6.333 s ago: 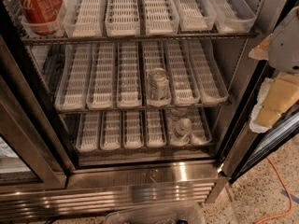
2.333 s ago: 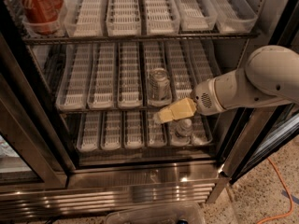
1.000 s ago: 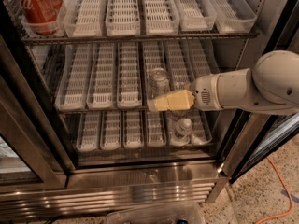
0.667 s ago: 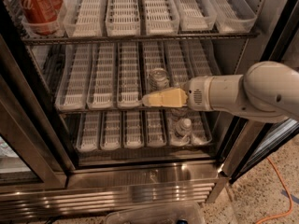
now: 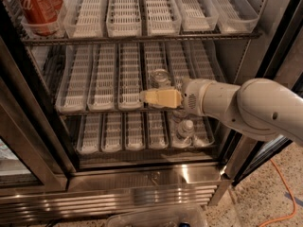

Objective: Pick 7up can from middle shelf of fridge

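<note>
Floor (image 5: 258, 200): speckled stone paving is showing below and to the right of the middle shelf (image 5: 102, 82), with an orange cable (image 5: 285, 193) trailing across it.
Fridge (image 5: 156, 193): its stainless-steel base and grille are running beneath the middle shelf, and dark door frames are standing on either side of it.
Middle shelf: a wire rack is carrying six long clear slotted lane trays side by side.
Upper shelf (image 5: 142, 36): it is sitting directly above the middle shelf and holding a red cola can (image 5: 35, 6) over that shelf's left end.
Lower shelf (image 5: 128, 131): it is sitting directly below the middle shelf, with clear capped bottles (image 5: 185, 129) standing under that shelf's right half.
Arm (image 5: 265, 110): a pale, rounded arm is reaching in from the right, level with the middle shelf's front edge.
Gripper (image 5: 162, 97): the yellowish claw is hovering at the middle shelf's front edge, just before the can; it is released, but whether it is touching the can cannot be told.
7up can (image 5: 160, 76): it is standing upright in the fourth lane from the left of the middle shelf, toward the front.
</note>
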`<state>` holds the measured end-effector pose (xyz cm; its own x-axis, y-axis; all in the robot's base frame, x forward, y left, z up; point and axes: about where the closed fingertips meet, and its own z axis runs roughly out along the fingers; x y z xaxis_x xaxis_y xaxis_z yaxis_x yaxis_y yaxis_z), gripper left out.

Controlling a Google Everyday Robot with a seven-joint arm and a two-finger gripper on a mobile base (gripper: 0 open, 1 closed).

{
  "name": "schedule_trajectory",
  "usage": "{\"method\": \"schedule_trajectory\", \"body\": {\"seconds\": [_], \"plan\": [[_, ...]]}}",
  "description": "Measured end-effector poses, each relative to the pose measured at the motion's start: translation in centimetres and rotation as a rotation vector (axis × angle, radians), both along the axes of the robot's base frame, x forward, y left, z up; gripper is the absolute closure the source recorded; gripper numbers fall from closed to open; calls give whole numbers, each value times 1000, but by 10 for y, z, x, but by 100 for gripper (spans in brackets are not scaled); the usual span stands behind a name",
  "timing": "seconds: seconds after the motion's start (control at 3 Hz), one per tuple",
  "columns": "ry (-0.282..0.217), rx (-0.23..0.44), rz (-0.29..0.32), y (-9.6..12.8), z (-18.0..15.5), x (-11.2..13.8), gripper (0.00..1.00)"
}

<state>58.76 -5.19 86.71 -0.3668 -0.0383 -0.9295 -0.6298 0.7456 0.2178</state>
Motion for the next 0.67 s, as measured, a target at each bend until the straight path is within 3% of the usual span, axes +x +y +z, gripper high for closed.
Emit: {"method": "schedule_trajectory", "body": {"seconds": [0.67], "plan": [[-74, -112, -44, 4, -10, -3, 0]]}}
